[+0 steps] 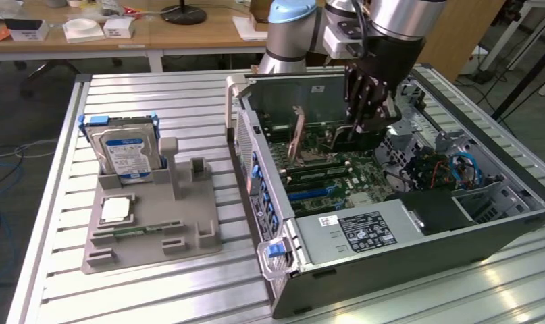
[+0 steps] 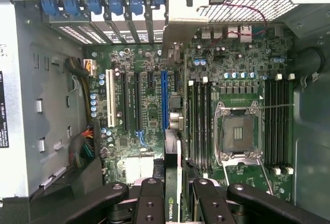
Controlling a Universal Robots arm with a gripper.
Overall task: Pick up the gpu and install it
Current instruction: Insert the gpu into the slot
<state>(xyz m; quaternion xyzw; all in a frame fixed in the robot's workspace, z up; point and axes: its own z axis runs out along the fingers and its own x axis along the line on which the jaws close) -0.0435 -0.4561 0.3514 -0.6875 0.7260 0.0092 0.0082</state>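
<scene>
In the wrist view the tool (image 2: 177,184), its fingers only narrowly parted, grips the gpu (image 2: 172,157) edge-on over the motherboard (image 2: 139,105). The pads' contact is cut off at the frame edge. In the exterior view the tool hangs inside the open computer case (image 1: 407,260) on the surface (image 1: 164,297). Whether the gpu sits in a slot cannot be told.

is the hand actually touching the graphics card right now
Touching. The wrist view shows the hand closed on the graphics card, which stands on edge between the fingers, with one pressed against each side.
</scene>
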